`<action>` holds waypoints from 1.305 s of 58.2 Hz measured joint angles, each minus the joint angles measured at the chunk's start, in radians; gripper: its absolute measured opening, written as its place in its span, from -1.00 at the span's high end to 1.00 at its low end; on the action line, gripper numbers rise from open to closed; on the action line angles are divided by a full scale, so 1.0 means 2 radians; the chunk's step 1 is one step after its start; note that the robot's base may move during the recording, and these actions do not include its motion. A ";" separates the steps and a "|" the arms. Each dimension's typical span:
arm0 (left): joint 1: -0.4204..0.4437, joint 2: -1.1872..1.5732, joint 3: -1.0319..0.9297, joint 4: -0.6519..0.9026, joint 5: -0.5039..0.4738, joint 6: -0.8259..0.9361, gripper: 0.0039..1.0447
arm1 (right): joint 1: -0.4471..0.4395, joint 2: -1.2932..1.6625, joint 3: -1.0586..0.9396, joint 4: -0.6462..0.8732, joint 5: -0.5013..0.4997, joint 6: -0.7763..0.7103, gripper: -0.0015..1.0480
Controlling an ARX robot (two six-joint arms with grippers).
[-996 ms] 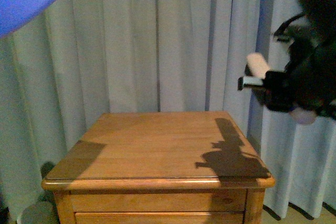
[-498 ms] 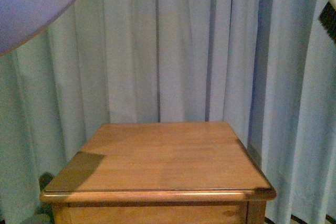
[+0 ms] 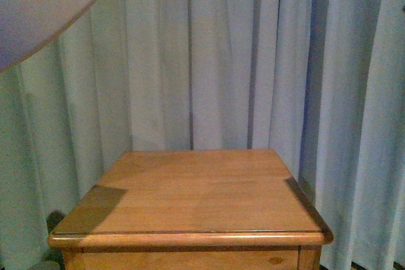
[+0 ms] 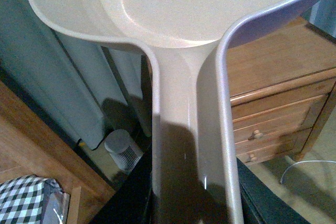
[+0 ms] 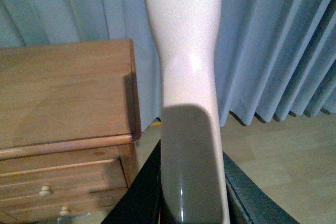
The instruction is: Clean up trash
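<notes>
My left gripper [image 4: 191,203] is shut on the handle of the beige dustpan [image 4: 184,3], held up in the air. The pan's edge shows at the upper left of the front view [image 3: 38,4]. My right gripper [image 5: 191,203] is shut on the pale handle of the brush [image 5: 186,51]; its bristles are out of view. Neither arm shows in the front view. The wooden nightstand [image 3: 196,194] stands before me, and its top shows nothing on it. The wad of white paper is not in any view.
Pale curtains [image 3: 253,61] hang behind the nightstand. The left wrist view shows the nightstand's drawers [image 4: 273,124], a small grey ribbed cylinder [image 4: 122,149] on the floor, a black-and-white checked cloth [image 4: 26,200] and a cable [image 4: 310,166]. Wooden floor [image 5: 283,166] lies to the right.
My right arm with the brush has left the front view at the right edge, and its shadow is gone from the nightstand top. The dustpan stays at the upper left.
</notes>
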 joint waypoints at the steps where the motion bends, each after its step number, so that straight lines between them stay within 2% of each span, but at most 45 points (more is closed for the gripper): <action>1: 0.000 0.000 0.000 0.000 0.000 0.000 0.50 | 0.001 0.000 0.000 0.000 0.000 0.000 0.61; 35: 0.000 0.000 0.000 0.000 0.005 0.000 0.50 | 0.006 -0.002 -0.001 -0.010 0.017 0.000 0.61; 76: 0.001 -0.001 -0.002 0.000 0.000 0.000 0.51 | 0.007 -0.001 -0.002 -0.010 0.012 0.000 0.61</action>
